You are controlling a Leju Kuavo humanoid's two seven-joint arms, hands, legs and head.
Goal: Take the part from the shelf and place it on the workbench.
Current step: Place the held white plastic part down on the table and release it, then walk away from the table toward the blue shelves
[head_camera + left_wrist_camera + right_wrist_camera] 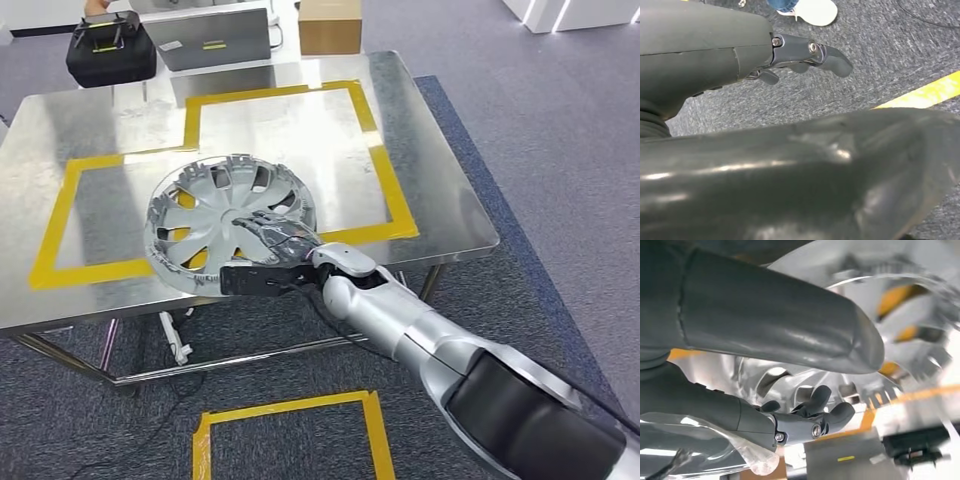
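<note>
Nearest, on the floor before the counter, lies a yellow tape square (290, 435) on grey carpet; it plays no part in this step.

The right arm reaches forward from the robot's right side. The right hand (273, 252) rests at the near rim of the hubcap (226, 222), fingers (817, 412) open over its face. That does not read as a grip on the rim. The left hand (798, 55) hangs low over the carpet, fingers nearly straight and holding nothing; a person's white shoe (817, 10) stands close by it.

The hubcap sits at the near edge of the counter (438, 190), lying flat, its near rim overhanging the edge, its far rim apparently down on the metal. It straddles the near line of the yellow tape outline (377, 150).

Judgement: placement is nearly done but not finished. To finish well, push the part further in so that it clears the edge, and only then withdraw the hand. Draw it straight back from over the hubcap; a sideways pull could drag the light part off the edge. The polished top looks slippery, so withdraw slowly.

Beyond the counter stand a black case (111, 45), a grey laptop (211, 38) and a cardboard box (330, 25).
</note>
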